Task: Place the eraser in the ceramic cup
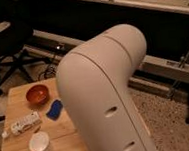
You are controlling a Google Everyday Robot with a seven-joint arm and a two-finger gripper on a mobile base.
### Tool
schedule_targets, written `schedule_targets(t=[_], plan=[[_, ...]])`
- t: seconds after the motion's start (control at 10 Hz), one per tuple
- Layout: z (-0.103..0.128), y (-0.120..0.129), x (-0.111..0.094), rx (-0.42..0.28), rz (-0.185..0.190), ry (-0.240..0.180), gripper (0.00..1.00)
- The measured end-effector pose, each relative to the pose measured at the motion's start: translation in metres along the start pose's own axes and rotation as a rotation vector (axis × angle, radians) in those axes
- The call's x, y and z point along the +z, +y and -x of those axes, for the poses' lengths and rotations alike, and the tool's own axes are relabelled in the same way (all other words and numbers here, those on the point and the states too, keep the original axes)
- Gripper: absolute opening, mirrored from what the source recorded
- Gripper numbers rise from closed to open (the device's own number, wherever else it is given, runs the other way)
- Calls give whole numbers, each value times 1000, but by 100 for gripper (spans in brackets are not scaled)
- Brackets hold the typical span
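The white ceramic cup (39, 143) stands upright near the front left of the wooden table (69, 137), its wide mouth facing up. The eraser is hidden from this view. My arm's large white shell (108, 99) fills the middle of the picture and covers the table's right side. The gripper is out of view behind that shell, and it is shut. Whether it holds anything does not show.
A red-orange bowl (37, 94) sits at the table's back left. A small blue object (54, 109) and a white printed packet (25, 123) lie between bowl and cup. A black office chair (5, 46) stands behind the table, and a low rail (162, 66) runs along the wall.
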Motion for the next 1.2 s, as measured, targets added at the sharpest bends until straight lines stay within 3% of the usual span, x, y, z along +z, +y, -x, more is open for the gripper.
schedule_targets(t=[0.1,0.5,0.6,0.7,0.9,1.2], plan=[[14,-1,-18,-1,-6,-70,0],[68,7,-113,-14,16,-456,0],[75,13,-141,-26,39,-559,0],[79,19,-162,-40,65,-636,0],[90,33,-223,-109,132,-824,0],[91,43,-302,-208,202,-1029,0]])
